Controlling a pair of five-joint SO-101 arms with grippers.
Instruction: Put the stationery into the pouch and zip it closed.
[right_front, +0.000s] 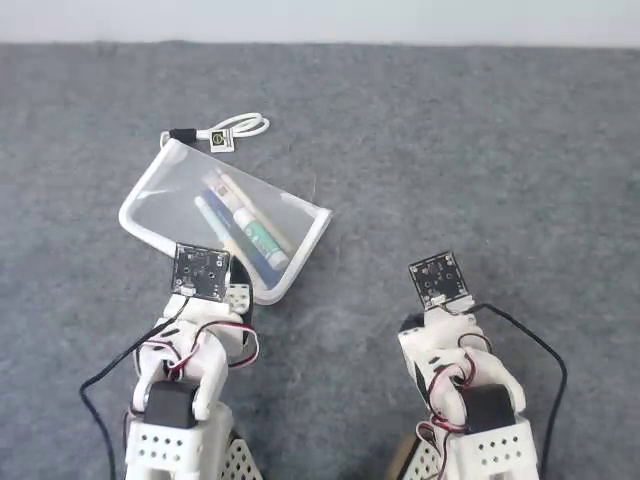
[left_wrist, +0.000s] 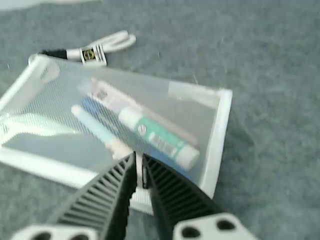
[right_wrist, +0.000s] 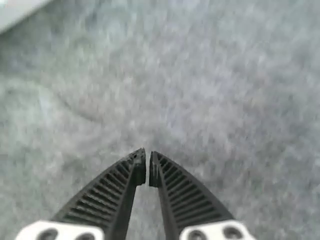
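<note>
Pouch loaded, 2 arms sitting low.
The pouch (right_front: 315, 240) is lying left on the grey counter (right_front: 480, 140), stationery (right_front: 262, 243) showing inside; the left arm's fingers (left_wrist: 115, 185) are hovering nearly shut at its near edge, pinching or not I can't tell, and the right arm's fingers (right_wrist: 125, 185) are sitting closed, gripping nothing.

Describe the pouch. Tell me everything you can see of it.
The pouch is a flat rectangle of see-through mesh with white borders, lying askew on the grey table. Inside lie a green-labelled tube, a light blue pen and another pale stick. A white cord with a black end trails from its far corner. The left gripper, shut, sits at its near edge; whether it is pinching the border, and whether the zip is closed, cannot be told.
</note>
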